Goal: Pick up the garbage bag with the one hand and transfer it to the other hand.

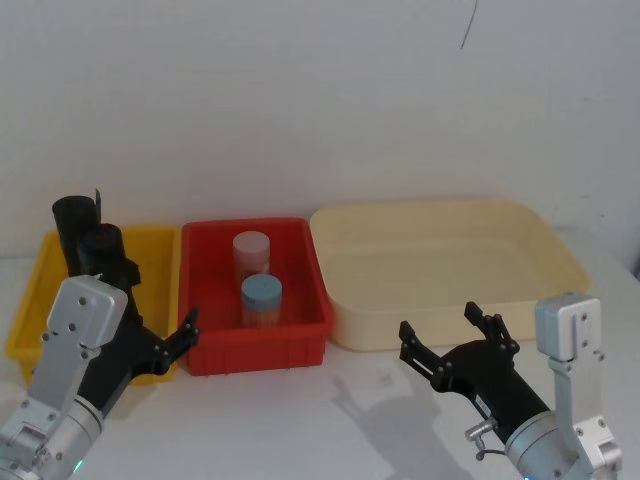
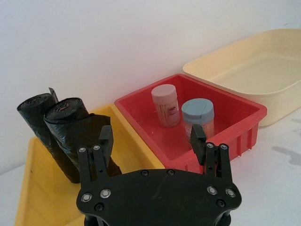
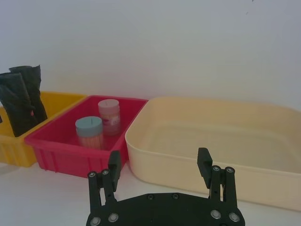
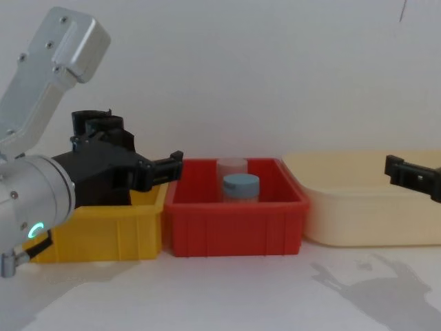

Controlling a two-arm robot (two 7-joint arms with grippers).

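The garbage bag (image 2: 70, 120), a thick glossy black roll, stands upright in the yellow bin (image 2: 37, 197) next to a slimmer black roll (image 2: 33, 113) with a ragged top. In the head view the garbage bag (image 1: 103, 248) is partly behind my left arm. My left gripper (image 2: 151, 134) is open just in front of the rolls, over the bin's right side. One of its fingers (image 2: 106, 136) overlaps the thick roll; I cannot tell if it touches. My right gripper (image 1: 438, 322) is open and empty over the table, in front of the cream tub (image 1: 430, 207).
A red bin (image 1: 255, 350) between the yellow bin and the cream tub holds a pink-lidded jar (image 1: 251, 250) and a blue-lidded jar (image 1: 261, 298). A white wall rises right behind the three containers. Bare white table lies in front of them.
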